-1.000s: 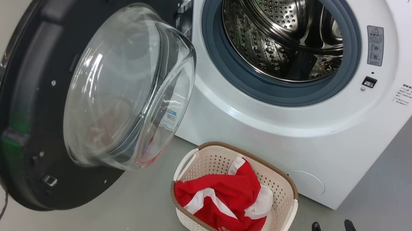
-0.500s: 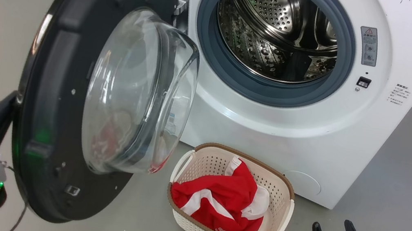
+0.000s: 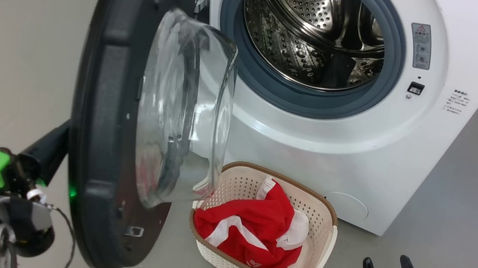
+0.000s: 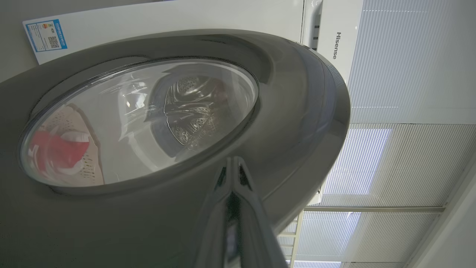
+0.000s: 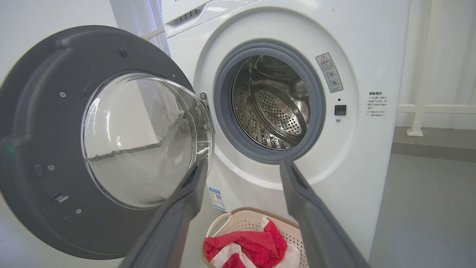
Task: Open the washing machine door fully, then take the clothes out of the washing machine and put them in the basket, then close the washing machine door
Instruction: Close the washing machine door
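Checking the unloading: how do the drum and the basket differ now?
The drum is shiny steel with nothing visible inside; the basket is cream plastic and holds the red and white clothes. The drum opens sideways in the washing machine; the basket stands on the floor, open upward. Both are perforated.

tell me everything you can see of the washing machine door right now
The washing machine door is a large round door with a wide black rim, matte with small screws on its inner side and glossy outside, around a bulging clear glass bowl. It stands partly open, hung on a hinge at the opening's left on the washing machine, bowl facing the drum. The shut left gripper rests its fingertips against the glossy outer rim; nothing else looks to touch it.
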Available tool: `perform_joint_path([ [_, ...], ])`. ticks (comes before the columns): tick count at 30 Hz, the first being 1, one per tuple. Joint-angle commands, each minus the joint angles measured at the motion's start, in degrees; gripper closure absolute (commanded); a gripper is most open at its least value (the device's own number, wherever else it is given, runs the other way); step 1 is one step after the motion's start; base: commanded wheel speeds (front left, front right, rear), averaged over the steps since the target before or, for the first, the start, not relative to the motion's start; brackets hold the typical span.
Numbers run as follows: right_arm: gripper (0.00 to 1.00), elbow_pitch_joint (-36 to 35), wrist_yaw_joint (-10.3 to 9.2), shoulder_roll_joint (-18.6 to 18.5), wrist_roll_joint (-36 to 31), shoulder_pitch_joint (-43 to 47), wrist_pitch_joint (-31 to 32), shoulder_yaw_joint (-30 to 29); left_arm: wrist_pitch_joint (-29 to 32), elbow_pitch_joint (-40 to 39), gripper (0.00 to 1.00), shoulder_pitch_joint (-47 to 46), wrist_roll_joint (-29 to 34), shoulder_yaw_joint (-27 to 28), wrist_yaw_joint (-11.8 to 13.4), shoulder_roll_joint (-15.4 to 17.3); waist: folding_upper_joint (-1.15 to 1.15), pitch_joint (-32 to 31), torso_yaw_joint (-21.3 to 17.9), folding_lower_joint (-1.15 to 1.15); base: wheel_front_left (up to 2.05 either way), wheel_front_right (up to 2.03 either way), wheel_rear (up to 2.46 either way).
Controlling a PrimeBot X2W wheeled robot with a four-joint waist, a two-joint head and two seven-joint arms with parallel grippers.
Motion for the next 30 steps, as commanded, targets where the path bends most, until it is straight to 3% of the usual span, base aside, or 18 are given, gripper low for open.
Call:
perform_joint_path([
  [1,0.00,-1.46,0.09,-0.52,0.01,-1.33,-0.69,1.36,-0.27,-2.69,1.00,-0.62,-1.58,-0.37,-0.24,0.71,0.00,0.15,-0.24,0.00,0.00,0.00,0.00],
  [13,0.00,-1.66,0.09,-0.52,-0.63,-2.49,-0.69,1.47,-4.47,-4.58,1.00,-0.33,-7.43,-7.20,-1.89,0.70,0.00,1.88,-3.16,0.00,0.00,0.00,0.00],
  [30,0.00,-1.35,0.09,-0.52,-1.09,-3.84,-0.70,1.27,-9.06,-4.82,1.00,-1.83,-13.25,-13.87,-6.13,0.70,0.00,3.41,-8.12,0.00,0.00,0.00,0.00],
])
